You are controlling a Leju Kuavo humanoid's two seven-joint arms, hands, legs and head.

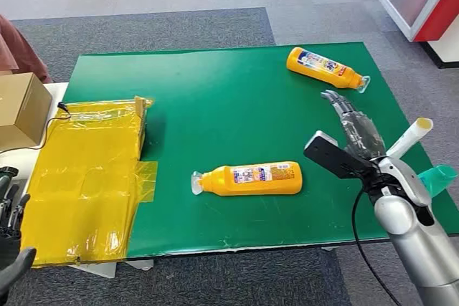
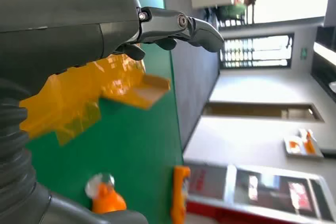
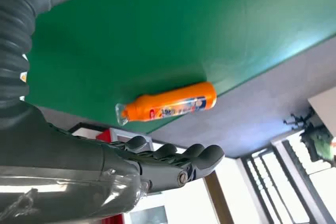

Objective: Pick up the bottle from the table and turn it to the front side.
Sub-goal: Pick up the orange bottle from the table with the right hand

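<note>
1. The right hand hovers above the green table near its right edge, fingers stretched out and apart, holding nothing.
2. The far bottle lies on its side near the table's far right corner, cap toward the right edge, just beyond the fingertips and apart from them.
3. A second bottle lies on its side near the front edge, around its middle, cap pointing left, well apart from that hand.
4. The step looks like the reach: I would bring the hand over the near bottle's body, not its narrow neck, and close across its width so it cannot roll in the grasp.
5. The left hand is raised off the table's front left corner, fingers extended and empty.
</note>
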